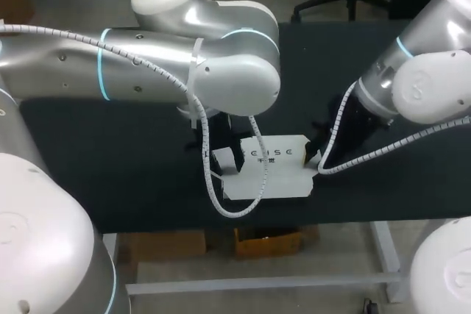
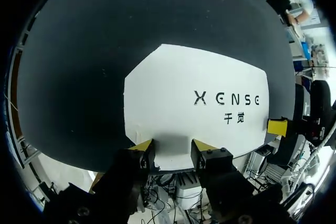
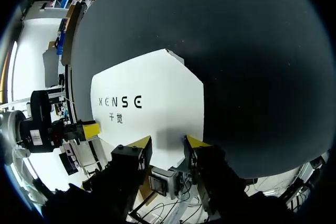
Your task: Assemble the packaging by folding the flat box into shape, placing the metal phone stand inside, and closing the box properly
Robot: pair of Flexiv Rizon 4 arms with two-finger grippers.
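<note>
A white cardboard box (image 1: 268,170) with dark lettering on its broad face hangs between my two grippers near the table's front edge, its side flaps sticking out. My left gripper (image 2: 171,153) holds the box (image 2: 194,108) at its left end, and white card fills the gap between both yellow tips. At the opposite end my right gripper (image 3: 167,145) grips the box (image 3: 152,103) in the same way. From above, the left gripper (image 1: 213,154) is mostly hidden under my left arm, and the right gripper (image 1: 318,154) sits at the box's right edge. No metal phone stand is in view.
The dark table top (image 1: 110,167) stretches left of and behind the box. A white ribbed cable (image 1: 221,200) from my left arm loops down in front of the box's left part. The table's front edge (image 1: 184,227) lies just below the box.
</note>
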